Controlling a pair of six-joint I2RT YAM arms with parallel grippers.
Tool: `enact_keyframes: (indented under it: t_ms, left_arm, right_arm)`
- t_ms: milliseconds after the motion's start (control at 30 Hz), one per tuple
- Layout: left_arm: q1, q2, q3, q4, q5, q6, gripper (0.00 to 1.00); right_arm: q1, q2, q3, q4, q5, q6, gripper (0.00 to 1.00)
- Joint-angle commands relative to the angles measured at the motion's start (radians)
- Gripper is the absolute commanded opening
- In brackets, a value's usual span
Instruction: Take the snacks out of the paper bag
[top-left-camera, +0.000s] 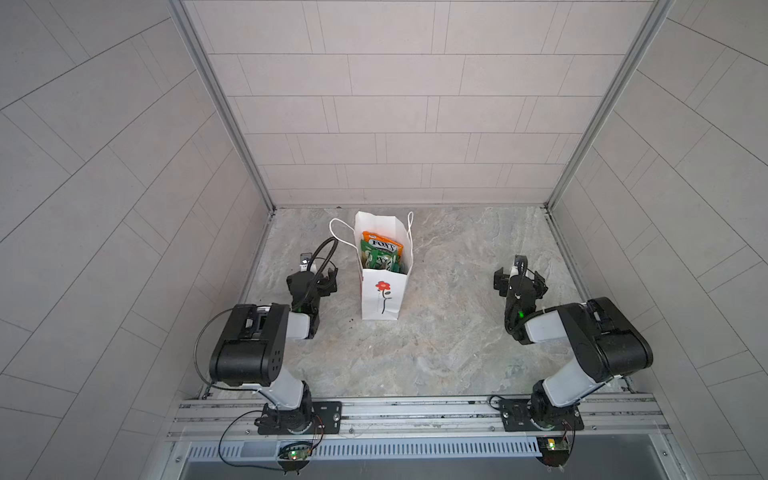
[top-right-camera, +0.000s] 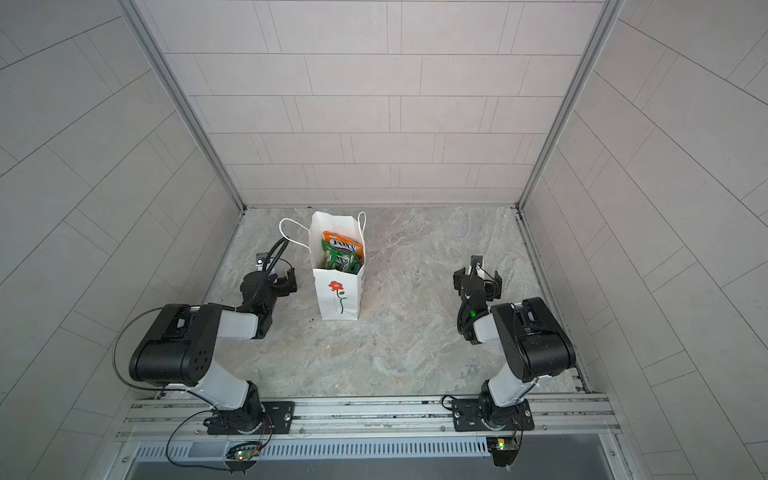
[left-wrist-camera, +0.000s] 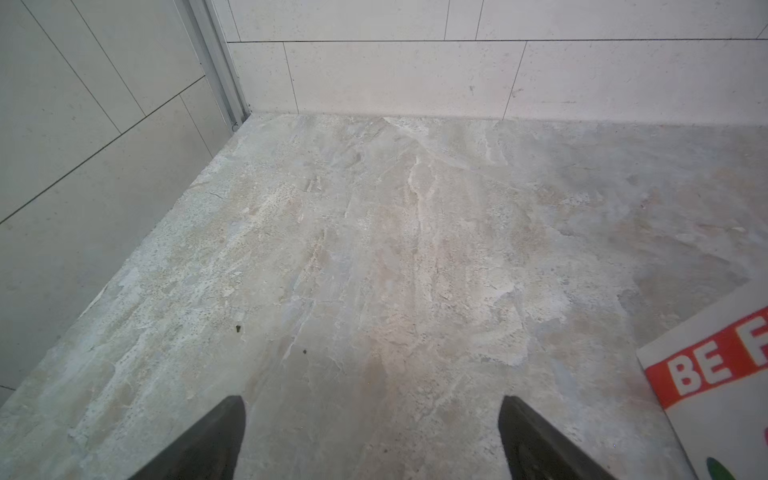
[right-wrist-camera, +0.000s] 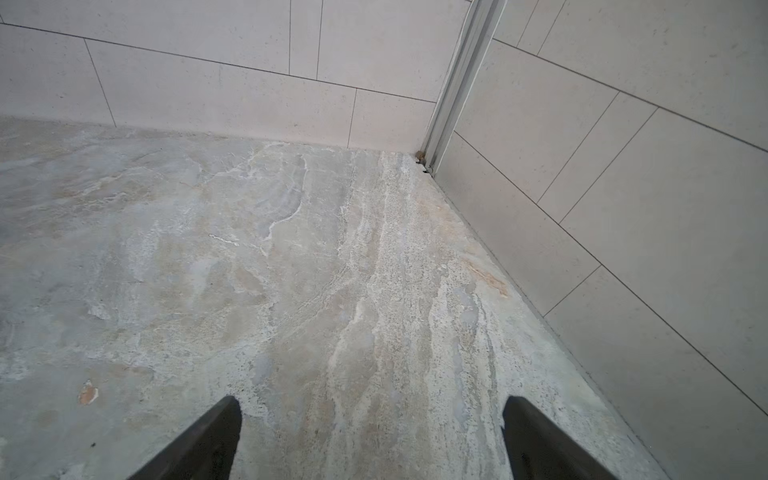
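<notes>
The white paper bag (top-left-camera: 382, 301) (top-right-camera: 337, 299) with a red flower drawing stands upright on the marble tabletop, left of centre, its mouth open. Inside are the snacks: an orange "FOX'S" packet (top-left-camera: 383, 242) (top-right-camera: 343, 242) on top of green ones (top-left-camera: 379, 262) (top-right-camera: 337, 262); any deeper ones are hidden. My left gripper (top-left-camera: 312, 277) (top-right-camera: 275, 279) (left-wrist-camera: 372, 411) is open and empty, low beside the bag's left side. A corner of the bag (left-wrist-camera: 715, 374) with red print shows in the left wrist view. My right gripper (top-left-camera: 519, 277) (top-right-camera: 477, 277) (right-wrist-camera: 372, 411) is open and empty, far right of the bag.
Tiled walls close the table (top-left-camera: 457, 340) at the back and on both sides. The bag's cord handles (top-left-camera: 338, 232) hang over its left and right edges. The arm bases sit on a metal rail (top-left-camera: 415, 415) at the front edge.
</notes>
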Motion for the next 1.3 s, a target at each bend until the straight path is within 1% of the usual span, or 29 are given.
enact_keyframes:
  t_ms: [0,133,800,933,1000,1067,1133,1200,1233,1267]
  left_arm:
    - [-0.004,-0.003,0.014,0.009,-0.001,0.015,1.0]
    - [-0.014,-0.004,0.012,0.011,-0.018,0.021,1.0]
    - [-0.012,-0.004,0.011,0.012,-0.038,0.014,1.0]
    - [-0.013,-0.006,-0.024,0.08,-0.089,-0.012,1.0]
    - [-0.013,-0.012,-0.046,0.122,-0.128,-0.023,1.0]
    - [-0.012,-0.037,-0.064,0.129,-0.189,-0.044,1.0]
    - [-0.014,-0.076,-0.069,0.097,-0.26,-0.07,1.0]
    - [-0.014,-0.144,-0.06,0.01,-0.36,-0.111,1.0]
    - [-0.014,-0.189,-0.043,-0.065,-0.417,-0.14,1.0]
    - [-0.014,-0.237,-0.016,-0.157,-0.465,-0.161,1.0]
  right_arm:
    - [0.001,-0.003,0.001,0.011,0.001,-0.011,0.99]
    - [0.001,-0.003,0.0,0.013,0.001,-0.013,0.99]
    - [0.001,-0.004,0.001,0.013,0.001,-0.012,0.99]
    - [0.0,-0.004,0.001,0.013,0.001,-0.011,0.99]
    - [0.001,-0.009,-0.006,0.026,0.011,-0.012,0.99]
    - [0.0,-0.045,-0.005,-0.022,0.015,0.002,0.99]
    - [0.0,-0.044,-0.008,-0.007,-0.003,-0.014,0.99]
    - [0.003,-0.059,-0.011,-0.007,-0.003,-0.018,0.99]
    - [0.008,-0.089,-0.002,-0.052,0.016,-0.015,0.99]
    - [0.006,-0.133,0.028,-0.146,0.026,-0.008,0.99]
